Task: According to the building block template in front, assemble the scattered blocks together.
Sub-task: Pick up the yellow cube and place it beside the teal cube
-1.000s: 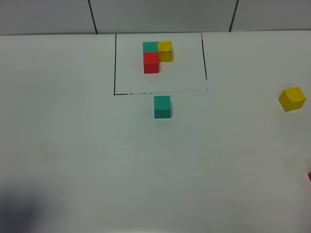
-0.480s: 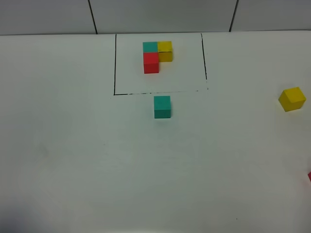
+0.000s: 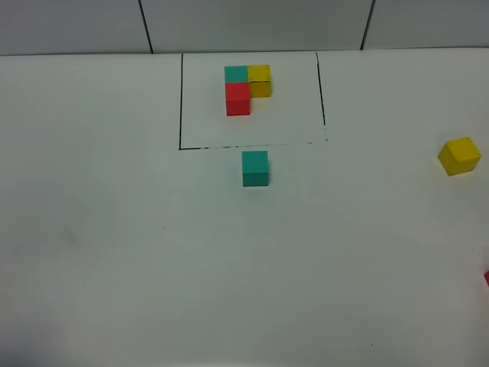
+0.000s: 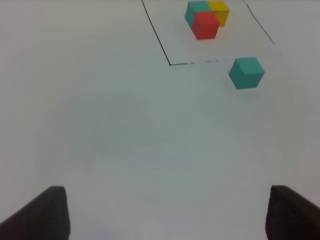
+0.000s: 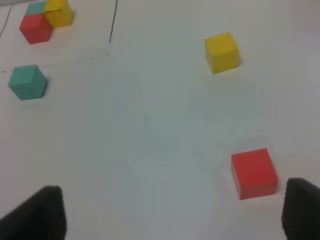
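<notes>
Close ahead of the right pincer [image 5: 167, 212], off toward one of its fingertips rather than centred between them, lies the red cube [image 5: 254, 173]. The yellow cube [image 5: 221, 52] sits farther ahead, and the teal cube [image 5: 27, 82] is well away toward the left arm's side. Both pincers are released, jaws spread wide with nothing between them. The left pincer [image 4: 165, 215] hangs over bare tabletop [image 4: 125, 140], with the teal cube far ahead of it, just outside the frame [image 3: 180, 99] drawn around the template [image 3: 246, 88]. Nothing is joined yet, so your step looks like a first fetch, and red is the handiest. Slide the right pincer sideways until the cube sits midway between the jaws. Square the wrist to its flat faces, sink low, then clench on two opposite sides, not on corners. The template has red touching teal on the side nearer you and yellow touching teal on your right. Set red flush against teal's near face and let go gently, so that teal is not shoved. Yellow lies turned at an angle, so rotate the wrist to match it before you grasp. Keep the left pincer back from the teal cube while you place.
</notes>
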{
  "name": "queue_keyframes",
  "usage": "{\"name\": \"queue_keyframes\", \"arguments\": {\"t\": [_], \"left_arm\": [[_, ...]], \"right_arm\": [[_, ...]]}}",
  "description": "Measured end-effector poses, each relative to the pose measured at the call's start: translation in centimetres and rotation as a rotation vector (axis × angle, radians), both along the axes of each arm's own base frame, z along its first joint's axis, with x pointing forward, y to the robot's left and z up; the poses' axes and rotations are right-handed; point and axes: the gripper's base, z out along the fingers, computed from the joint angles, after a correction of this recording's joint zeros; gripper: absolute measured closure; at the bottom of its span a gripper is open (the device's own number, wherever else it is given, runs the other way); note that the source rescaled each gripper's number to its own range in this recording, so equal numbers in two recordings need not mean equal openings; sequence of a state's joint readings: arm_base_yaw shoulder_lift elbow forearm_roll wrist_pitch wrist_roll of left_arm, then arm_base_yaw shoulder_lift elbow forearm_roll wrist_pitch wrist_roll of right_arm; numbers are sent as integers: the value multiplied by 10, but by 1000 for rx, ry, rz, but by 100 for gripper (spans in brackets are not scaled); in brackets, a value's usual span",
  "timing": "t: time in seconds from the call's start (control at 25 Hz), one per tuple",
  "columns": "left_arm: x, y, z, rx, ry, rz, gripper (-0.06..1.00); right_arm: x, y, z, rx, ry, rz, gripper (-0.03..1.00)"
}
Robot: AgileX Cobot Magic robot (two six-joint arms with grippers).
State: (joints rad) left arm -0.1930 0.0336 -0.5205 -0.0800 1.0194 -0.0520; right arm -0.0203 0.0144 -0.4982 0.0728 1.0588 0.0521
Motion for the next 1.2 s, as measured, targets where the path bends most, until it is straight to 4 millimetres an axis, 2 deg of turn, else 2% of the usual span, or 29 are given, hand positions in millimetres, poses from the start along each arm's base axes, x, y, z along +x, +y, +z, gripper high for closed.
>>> {"name": "queue_keyframes", "arguments": {"t": [0.28,1.0,1.2], "left_arm": [[-1,0,-8,11,49,-2,20],[-6,1,-9,4,22,-2,20],[-6,0,-9,4,22,54,20]], "right_arm": [[0,0,0,0,0,0,22],[0,0,0,0,0,0,22],[0,0,0,0,0,0,22]]}}
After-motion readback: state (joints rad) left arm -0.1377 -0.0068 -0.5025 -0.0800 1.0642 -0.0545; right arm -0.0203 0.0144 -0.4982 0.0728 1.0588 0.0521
